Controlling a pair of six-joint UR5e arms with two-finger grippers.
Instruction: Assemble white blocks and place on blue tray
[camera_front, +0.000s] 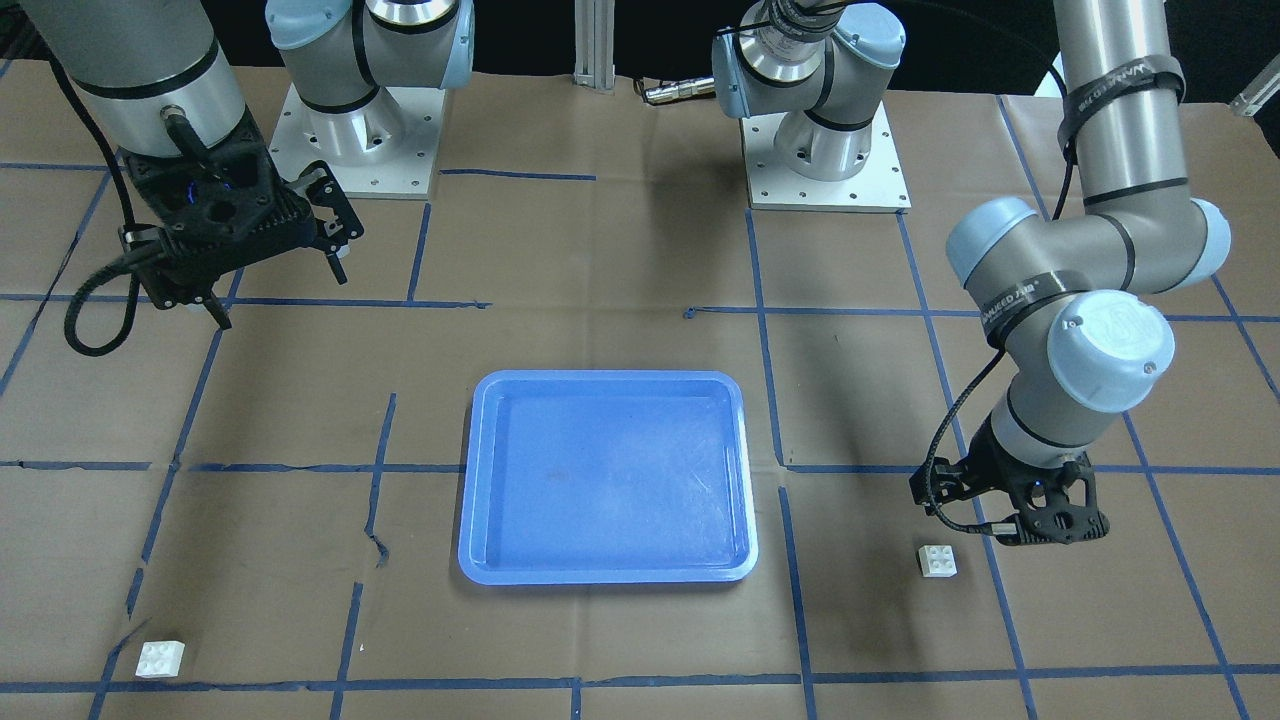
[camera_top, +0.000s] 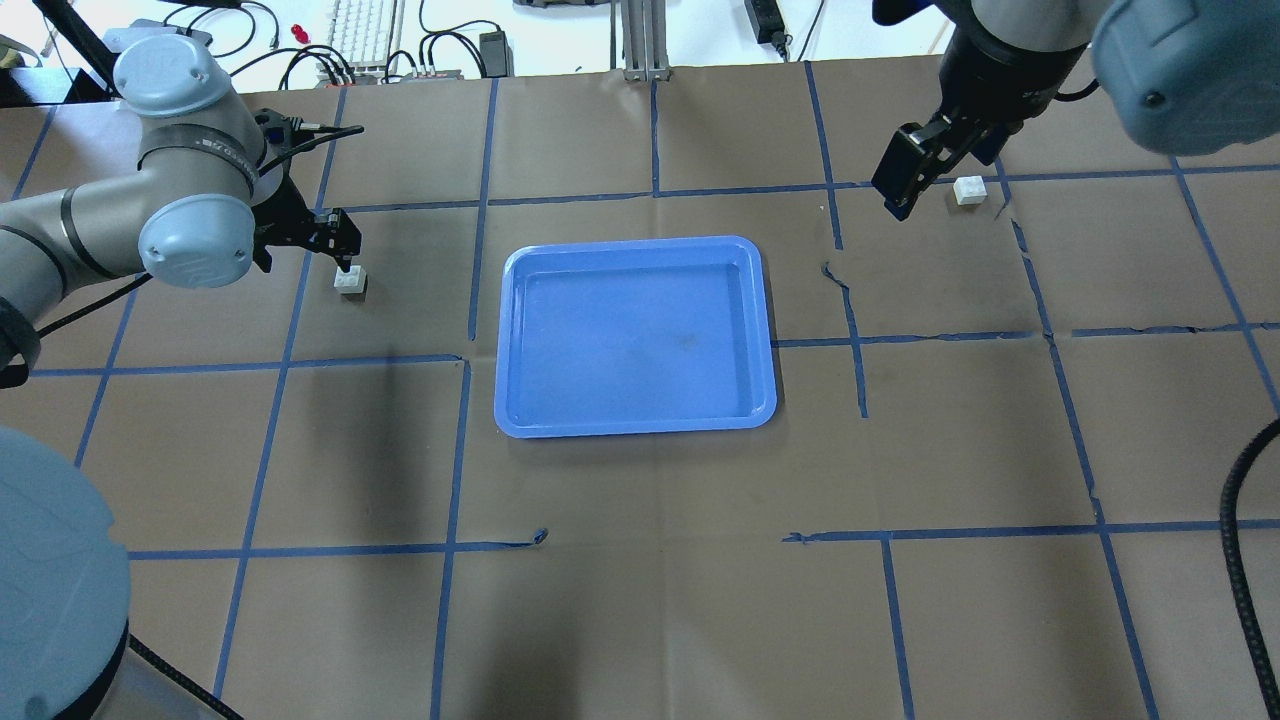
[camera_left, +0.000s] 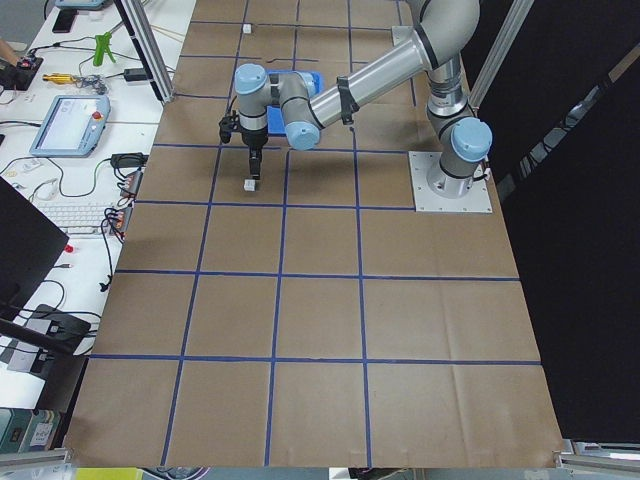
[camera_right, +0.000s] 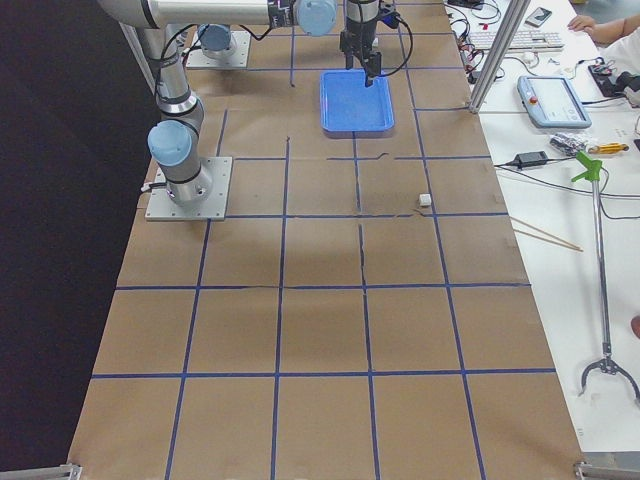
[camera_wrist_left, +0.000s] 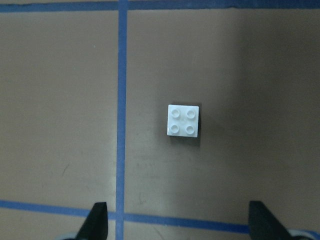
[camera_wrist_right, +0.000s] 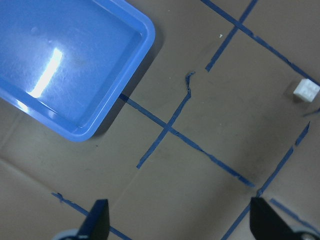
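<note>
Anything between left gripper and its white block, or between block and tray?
Nothing visible. The left gripper hangs open above the white block, with a clear gap between them. From block to blue tray, there is only flat brown paper and tape lines.

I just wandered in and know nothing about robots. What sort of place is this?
Most likely a robotics lab or test cell. A left arm and right arm are bolted to a paper-covered table gridded with blue tape, and a side bench holds a keyboard and touchscreen controller.

Front, overhead views oppose, looking down (sharing blue tray (camera_front: 600, 470)); wrist cameras close-up.
</note>
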